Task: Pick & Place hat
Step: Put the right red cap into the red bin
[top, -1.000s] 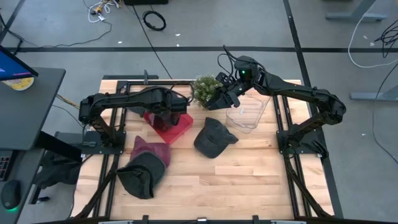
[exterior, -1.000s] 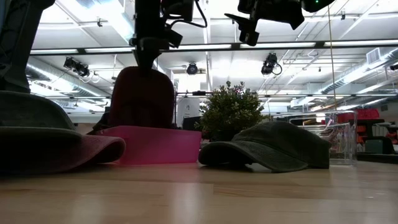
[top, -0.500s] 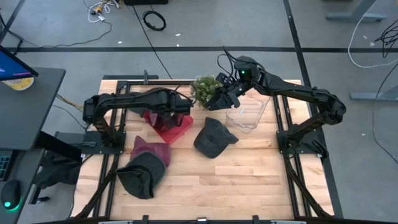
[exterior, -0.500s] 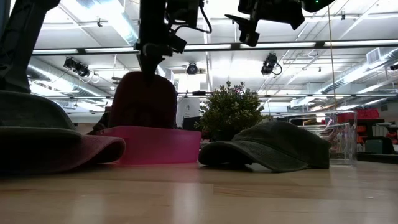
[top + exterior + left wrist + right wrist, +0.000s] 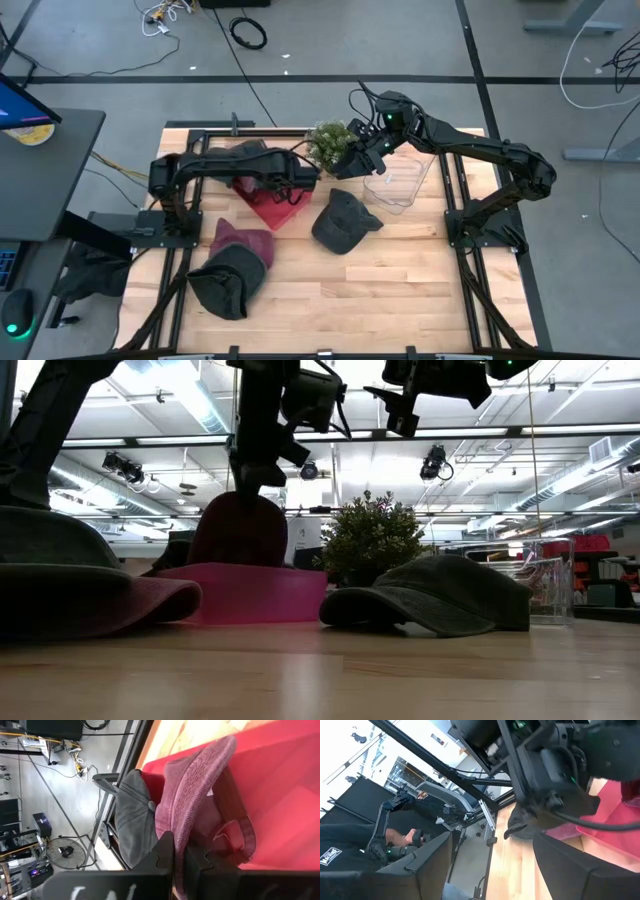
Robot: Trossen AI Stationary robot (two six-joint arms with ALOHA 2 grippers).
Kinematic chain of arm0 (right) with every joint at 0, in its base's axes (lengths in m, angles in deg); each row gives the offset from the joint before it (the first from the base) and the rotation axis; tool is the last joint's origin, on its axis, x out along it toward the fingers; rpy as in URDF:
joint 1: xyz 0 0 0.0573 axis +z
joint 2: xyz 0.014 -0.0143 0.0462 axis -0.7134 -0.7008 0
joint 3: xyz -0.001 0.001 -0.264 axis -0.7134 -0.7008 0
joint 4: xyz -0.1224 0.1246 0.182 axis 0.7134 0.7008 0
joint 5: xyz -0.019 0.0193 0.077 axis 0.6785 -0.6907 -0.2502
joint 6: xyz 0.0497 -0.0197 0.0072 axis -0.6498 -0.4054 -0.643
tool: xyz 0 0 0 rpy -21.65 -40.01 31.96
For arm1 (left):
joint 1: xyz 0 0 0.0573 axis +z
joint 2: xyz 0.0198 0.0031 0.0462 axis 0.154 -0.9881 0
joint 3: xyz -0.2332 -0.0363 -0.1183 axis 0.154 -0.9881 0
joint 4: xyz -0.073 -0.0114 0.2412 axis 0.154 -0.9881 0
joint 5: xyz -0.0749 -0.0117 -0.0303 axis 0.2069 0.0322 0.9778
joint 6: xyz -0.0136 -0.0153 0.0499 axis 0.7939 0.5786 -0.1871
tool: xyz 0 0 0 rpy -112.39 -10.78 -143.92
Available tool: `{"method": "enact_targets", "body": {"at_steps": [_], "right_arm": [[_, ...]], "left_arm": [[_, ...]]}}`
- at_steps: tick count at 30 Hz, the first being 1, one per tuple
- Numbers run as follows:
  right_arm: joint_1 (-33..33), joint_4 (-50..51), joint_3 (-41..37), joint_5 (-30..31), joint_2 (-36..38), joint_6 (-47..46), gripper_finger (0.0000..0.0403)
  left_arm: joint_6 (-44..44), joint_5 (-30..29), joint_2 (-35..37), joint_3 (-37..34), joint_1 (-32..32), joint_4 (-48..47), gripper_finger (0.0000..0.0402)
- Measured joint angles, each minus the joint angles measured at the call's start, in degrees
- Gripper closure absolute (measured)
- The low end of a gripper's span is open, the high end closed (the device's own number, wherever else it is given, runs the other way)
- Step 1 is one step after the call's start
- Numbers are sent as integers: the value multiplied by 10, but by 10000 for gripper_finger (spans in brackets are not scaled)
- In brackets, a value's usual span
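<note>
A maroon hat (image 5: 200,785) stands on edge in the pink bin (image 5: 260,595), with a grey hat (image 5: 132,820) beside it in the left wrist view. My left gripper (image 5: 180,857) is over the bin (image 5: 268,212), shut on the maroon hat (image 5: 240,535). A dark grey cap (image 5: 345,220) lies brim-down on the table right of the bin. My right gripper (image 5: 352,160) hangs open above the potted plant (image 5: 328,143), touching nothing. My left gripper pinches the maroon hat's rim (image 5: 182,837) between its two fingers, which lie across the edge. In the low view it comes from above, pointing down, onto the hat's top (image 5: 245,495). The hat stands upright below the fingers with its lower part inside the pink bin.
A maroon cap (image 5: 245,243) and a dark cap (image 5: 225,285) lie stacked near the table's near-left part. A clear plastic container (image 5: 395,182) sits right of the plant. Bare wood shows along the near edge and near-right area (image 5: 400,290).
My left gripper has moved toward the table's right and slightly down over the bin, staying shut on the maroon hat. The hat has shifted right with it and sunk lower into the pink bin. My right arm has kept still.
</note>
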Motion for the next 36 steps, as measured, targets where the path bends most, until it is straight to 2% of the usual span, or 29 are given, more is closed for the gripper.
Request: {"method": "enact_targets", "body": {"at_steps": [11,20,27,33,36], "right_arm": [[0,4,0,0,0,14,124],[0,5,0,0,0,19,124],[0,5,0,0,0,19,124],[0,5,0,-1,0,19,124],[0,4,0,-4,0,20,124]], "left_arm": [[34,-6,-47,0,-5,17,382],[47,37,-48,0,-4,82,376],[43,84,-48,0,-3,94,326],[2,154,-48,0,-3,173,266],[-1,171,-48,0,-3,188,235]]}}
